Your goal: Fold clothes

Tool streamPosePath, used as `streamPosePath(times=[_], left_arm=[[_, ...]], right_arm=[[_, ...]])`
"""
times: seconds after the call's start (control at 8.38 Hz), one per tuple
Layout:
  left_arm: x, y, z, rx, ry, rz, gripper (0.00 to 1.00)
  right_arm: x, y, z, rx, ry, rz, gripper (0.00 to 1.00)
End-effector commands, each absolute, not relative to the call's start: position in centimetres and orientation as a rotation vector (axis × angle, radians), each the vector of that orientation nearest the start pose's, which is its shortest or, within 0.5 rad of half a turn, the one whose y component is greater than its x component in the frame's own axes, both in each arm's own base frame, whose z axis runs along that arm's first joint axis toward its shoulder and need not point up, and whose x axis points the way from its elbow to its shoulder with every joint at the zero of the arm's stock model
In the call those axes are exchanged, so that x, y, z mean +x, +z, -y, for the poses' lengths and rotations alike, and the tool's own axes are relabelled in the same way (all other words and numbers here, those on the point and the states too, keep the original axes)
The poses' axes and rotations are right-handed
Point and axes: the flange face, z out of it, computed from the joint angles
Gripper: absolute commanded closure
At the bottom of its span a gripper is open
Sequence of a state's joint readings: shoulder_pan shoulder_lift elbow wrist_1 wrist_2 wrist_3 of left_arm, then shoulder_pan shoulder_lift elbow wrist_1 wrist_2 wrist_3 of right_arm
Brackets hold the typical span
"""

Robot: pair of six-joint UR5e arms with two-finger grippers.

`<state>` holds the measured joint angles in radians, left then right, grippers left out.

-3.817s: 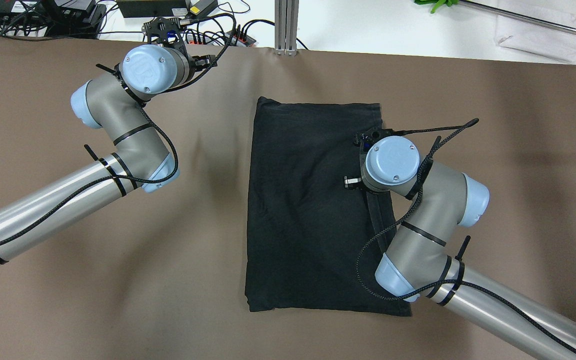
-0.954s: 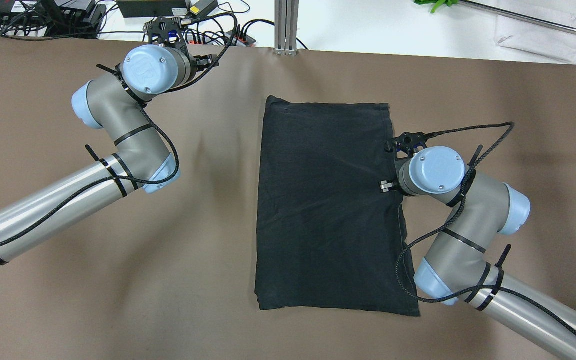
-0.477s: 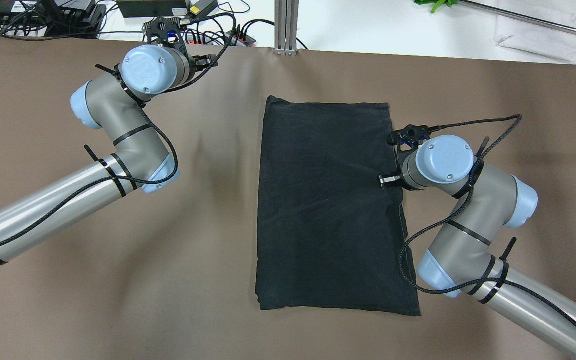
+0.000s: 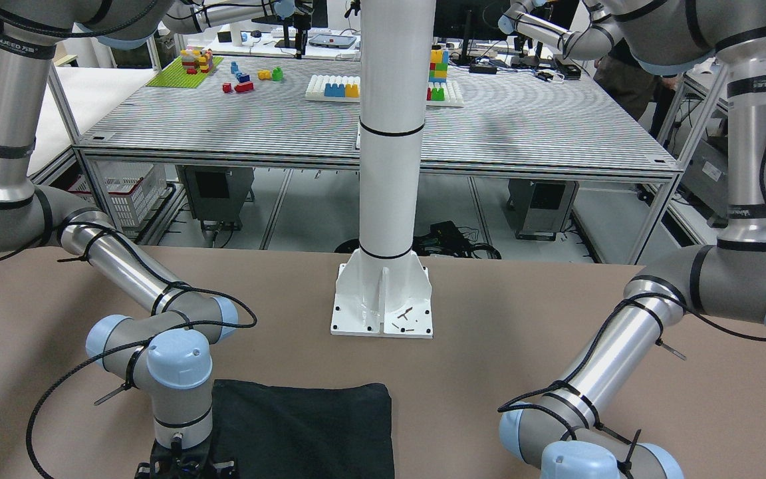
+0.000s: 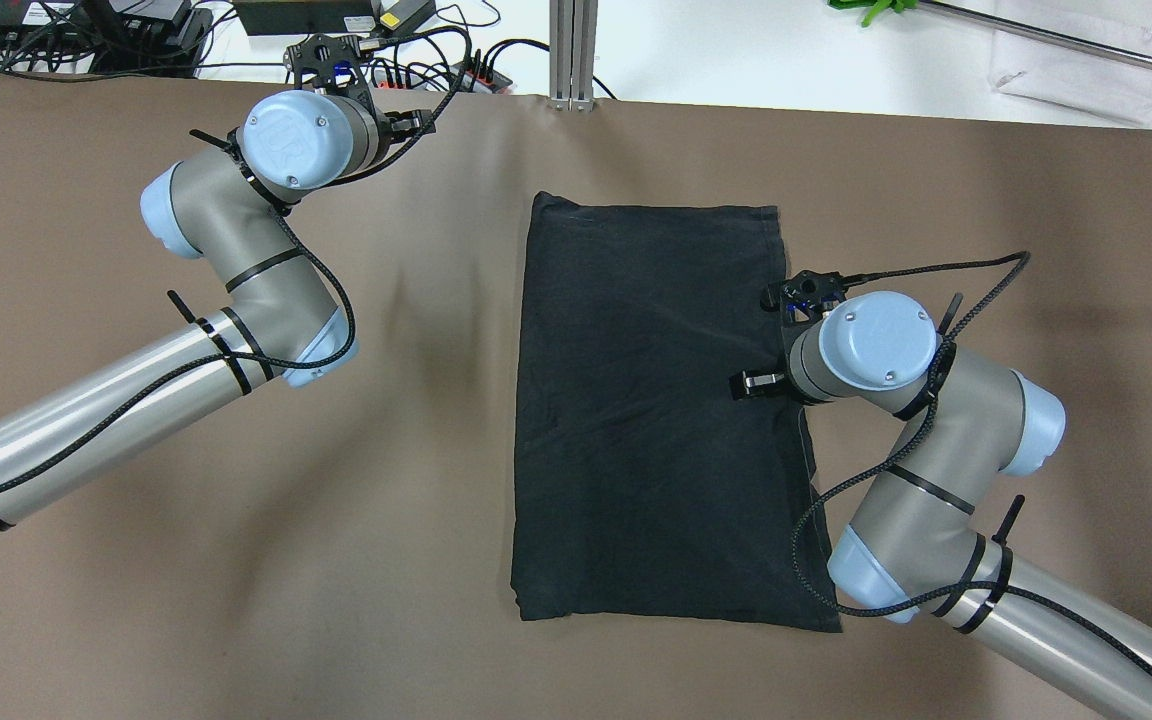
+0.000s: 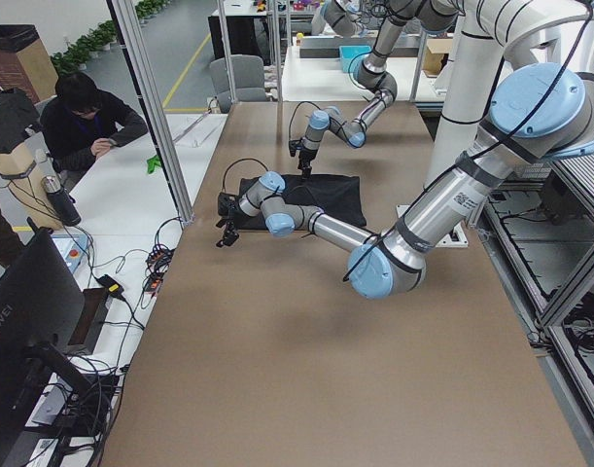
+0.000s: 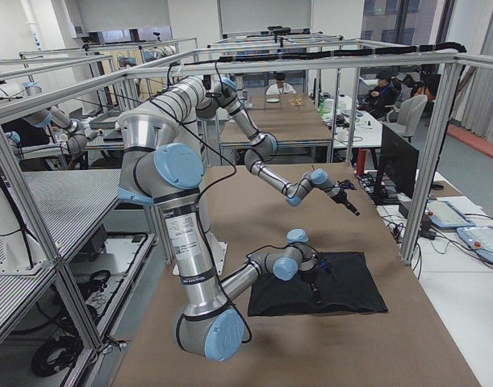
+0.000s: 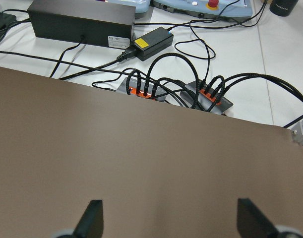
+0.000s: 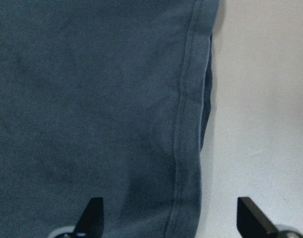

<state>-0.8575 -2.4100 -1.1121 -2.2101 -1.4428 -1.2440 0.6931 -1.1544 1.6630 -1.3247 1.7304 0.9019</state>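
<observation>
Well, the dark charcoal fabric garment (image 5: 656, 420) lies folded into a tall rectangle, flat on the brown cloth-covered table (image 5: 236, 580), a little to the robot's right of centre. The right gripper (image 9: 171, 218) hangs over the garment's right-hand edge with its fingers spread wide and nothing between them. One fingertip is over the dark cloth and the other over bare table, and the stitched hem runs up between the two. I cannot tell whether the tips touch down.

From overhead that gripper is hidden under the right arm's pale-blue-capped grey wrist joint (image 5: 871, 340). The arm's lower joint and a black braided cable (image 5: 816, 520) cross the garment's near right corner.

The left gripper (image 8: 171, 220) is well apart from the garment, near the table's far left edge, its fingers likewise spread over bare brown cover. Just past that edge on a white bench sit a long black box (image 8: 82, 22), a black power adapter with a yellow label (image 8: 151, 42) and two dark hubs with orange ports (image 8: 141, 89), all strung with looping cables.

A white round pillar on a bolted base plate (image 4: 383, 303) stands on the robot's side of the table, between the arms and apart from the garment. Off the far side, a person in dark clothes (image 6: 83, 122) sits at a white table.
</observation>
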Motion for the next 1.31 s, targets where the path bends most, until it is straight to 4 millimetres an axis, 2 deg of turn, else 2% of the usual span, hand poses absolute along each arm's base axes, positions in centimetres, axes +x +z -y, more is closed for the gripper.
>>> streamPosePath(times=[0.0, 0.36, 0.84, 0.95, 1.07, 1.19], left_arm=[[42.5, 26.6, 71.3, 0.675, -0.547, -0.792, 0.05], [43.0, 26.4, 71.0, 0.677, -0.542, -0.795, 0.05], [43.0, 26.5, 71.0, 0.679, -0.544, -0.792, 0.05], [43.0, 26.6, 71.0, 0.678, -0.544, -0.791, 0.06], [43.0, 26.5, 71.0, 0.679, -0.544, -0.792, 0.05], [42.9, 26.5, 71.0, 0.679, -0.543, -0.792, 0.05]], right_arm=[[-42.8, 38.0, 49.6, 0.331, -0.033, 0.672, 0.06], [-39.3, 40.6, 46.8, 0.315, -0.034, 0.657, 0.06], [-38.5, 41.8, 45.8, 0.289, 0.009, 0.655, 0.06], [-38.1, 40.9, 45.4, 0.296, 0.008, 0.67, 0.06], [-37.8, 38.9, 44.9, 0.305, -0.004, 0.71, 0.06], [-38.0, 38.3, 45.2, 0.296, -0.016, 0.731, 0.06]])
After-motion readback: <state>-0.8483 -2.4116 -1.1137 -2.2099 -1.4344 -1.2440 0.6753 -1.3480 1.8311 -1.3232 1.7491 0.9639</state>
